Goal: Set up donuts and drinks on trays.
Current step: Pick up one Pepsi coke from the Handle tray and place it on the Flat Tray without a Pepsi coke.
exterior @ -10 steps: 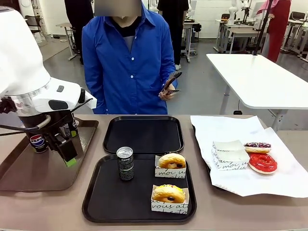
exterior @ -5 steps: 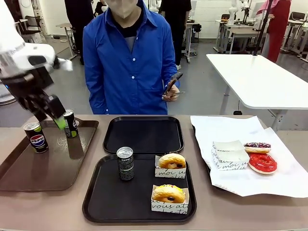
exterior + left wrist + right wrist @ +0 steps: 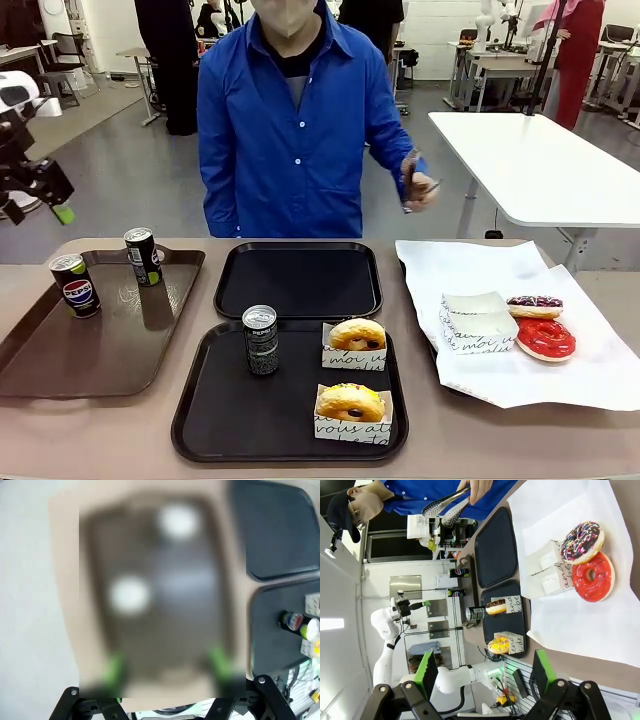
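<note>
Counted on near tray: one can upright at its left, two sleeved donuts at its right, one behind the other. Judged that tray set. Found far tray, just behind it, bare. Put progress at roughly half: left to do, by this reading, a can and donuts for far tray. Logged stock: two spare cans upright on brown tray at left of counter; on paper at right, an empty-looking sleeve beside a sprinkled donut and a red donut, the two touching. Saw tongs in person's hand, raised above counter, well clear of those donuts. Read left gripper as spread and empty, high over brown tray, though view blurred; right gripper likewise spread, nothing between pads, well back from paper.
</note>
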`<state>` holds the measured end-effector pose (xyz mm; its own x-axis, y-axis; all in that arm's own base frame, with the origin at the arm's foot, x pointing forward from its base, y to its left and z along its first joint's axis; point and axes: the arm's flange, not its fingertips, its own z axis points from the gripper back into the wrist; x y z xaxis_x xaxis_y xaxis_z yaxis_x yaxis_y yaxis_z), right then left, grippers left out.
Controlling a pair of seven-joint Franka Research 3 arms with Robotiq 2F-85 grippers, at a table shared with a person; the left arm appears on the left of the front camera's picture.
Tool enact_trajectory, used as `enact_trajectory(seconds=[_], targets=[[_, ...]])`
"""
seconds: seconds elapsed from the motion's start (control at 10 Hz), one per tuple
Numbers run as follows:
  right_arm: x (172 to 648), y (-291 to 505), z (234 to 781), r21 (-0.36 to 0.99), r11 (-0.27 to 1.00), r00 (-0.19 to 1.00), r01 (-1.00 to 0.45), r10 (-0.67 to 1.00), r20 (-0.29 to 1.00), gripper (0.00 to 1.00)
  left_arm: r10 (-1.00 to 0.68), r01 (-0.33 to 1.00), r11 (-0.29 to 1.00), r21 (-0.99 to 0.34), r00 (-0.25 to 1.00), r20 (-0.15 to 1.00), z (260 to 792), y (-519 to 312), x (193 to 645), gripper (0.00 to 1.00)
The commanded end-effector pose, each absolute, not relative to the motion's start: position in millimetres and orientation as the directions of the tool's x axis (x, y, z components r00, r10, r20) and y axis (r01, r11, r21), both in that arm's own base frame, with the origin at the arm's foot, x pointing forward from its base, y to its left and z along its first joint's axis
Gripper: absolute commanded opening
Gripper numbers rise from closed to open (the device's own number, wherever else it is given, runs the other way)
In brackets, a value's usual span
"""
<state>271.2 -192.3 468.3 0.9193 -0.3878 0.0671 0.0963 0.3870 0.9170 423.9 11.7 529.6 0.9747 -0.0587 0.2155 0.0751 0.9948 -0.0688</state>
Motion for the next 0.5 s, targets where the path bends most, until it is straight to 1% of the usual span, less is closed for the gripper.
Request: enact_trajectory(seconds=[0.0, 0.1, 0.2, 0.4], targets=[[272, -192, 469, 0.922, 0.376, 0.918, 0.088, -0.391, 0.071, 1.00, -0.001, 0.014, 0.998, -0.064, 0.979, 0.206, 522, 27, 437, 0.84], [272, -192, 469, 0.922, 0.376, 0.918, 0.088, -0.391, 0.071, 1.00, -0.015, 0.034, 0.996, -0.087, 0.977, 0.211, 524, 33, 440, 0.84], [272, -192, 469, 0.922, 0.376, 0.918, 0.088, -0.391, 0.071, 1.00, -0.023, 0.037, 0.997, -0.068, 0.979, 0.203, 520, 27, 430, 0.84], [272, -192, 469, 0.922, 0.376, 0.918, 0.088, -0.391, 0.071, 1.00, -0.023, 0.037, 0.997, -0.068, 0.979, 0.203, 520, 27, 430, 0.84]])
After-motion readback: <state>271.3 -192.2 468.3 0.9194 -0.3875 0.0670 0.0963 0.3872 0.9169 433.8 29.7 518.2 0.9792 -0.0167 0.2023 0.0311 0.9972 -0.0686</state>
